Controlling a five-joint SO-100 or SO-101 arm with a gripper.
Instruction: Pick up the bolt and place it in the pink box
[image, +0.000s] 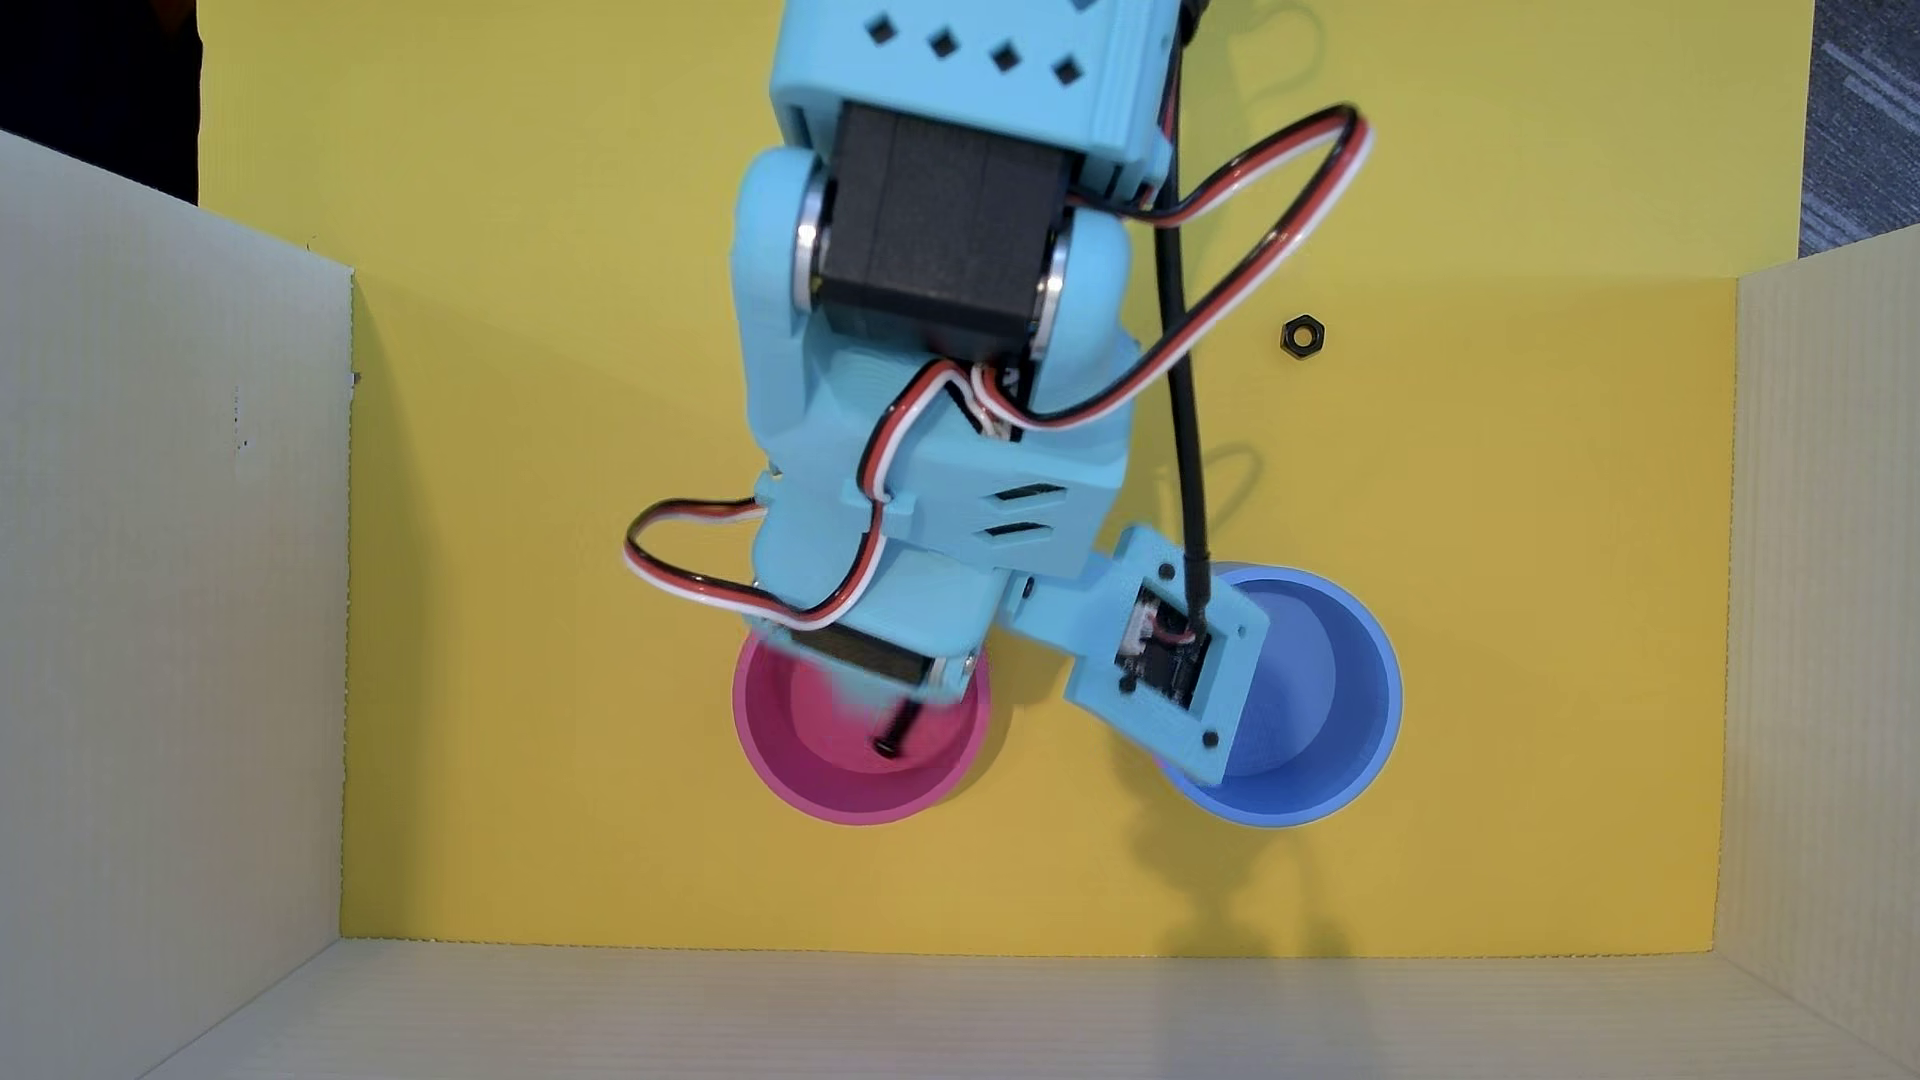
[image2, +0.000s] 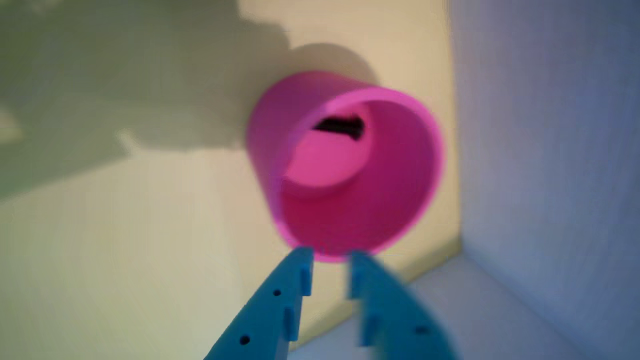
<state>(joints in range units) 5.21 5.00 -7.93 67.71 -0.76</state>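
bolt (image: 896, 730) lies loose inside the pink box (image: 764, 748), on its flat bottom; the overhead view shows its head toward the bottom of the frame and its shank pointing back up under the arm. in the wrist view it is a dark blur (image2: 341, 127) at the far edge of the box floor. the pincer (image2: 330, 267) is released, its two blue tips apart with a narrow gap and nothing between them, hanging just over the near rim of the pink box (image2: 425, 165). in the overhead view the arm (image: 935, 415) covers the top part of that box. a blue cup (image: 1340, 706) stands well to the right, partly under the wrist camera mount. a black nut (image: 1302, 338) lies alone on the yellow tabletop (image: 520, 519), up and right. pale corrugated walls (image: 156, 623) fence the area.
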